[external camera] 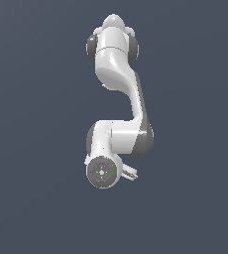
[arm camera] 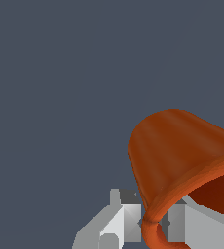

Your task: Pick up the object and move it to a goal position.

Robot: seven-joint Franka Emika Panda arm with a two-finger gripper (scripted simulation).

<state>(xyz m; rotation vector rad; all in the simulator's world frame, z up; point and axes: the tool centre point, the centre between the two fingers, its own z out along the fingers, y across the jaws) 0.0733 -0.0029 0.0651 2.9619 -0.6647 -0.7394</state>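
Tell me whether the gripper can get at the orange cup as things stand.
Probably yes. In the wrist view the orange cup lies tilted right against the gripper, its rim at the jaws, nothing between them. Whether the jaws already clamp it cannot be told; the exterior view hides the cup behind the arm.

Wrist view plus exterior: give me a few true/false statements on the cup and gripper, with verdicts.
1. The cup is orange-red outside with a darker red inside. True.
2. The cup stands upright with its opening facing the camera squarely. False: in the wrist view it is tilted, showing mostly its outer wall and only part of the opening.
3. The cup has a handle. False: no handle shows; the curved band near the gripper is the rim.
4. The cup shows plainly in the exterior view. False: only the white arm appears there, and the cup is not visible.
5. The cup is far from the fingers. False: it sits right at them, though actual contact cannot be confirmed.
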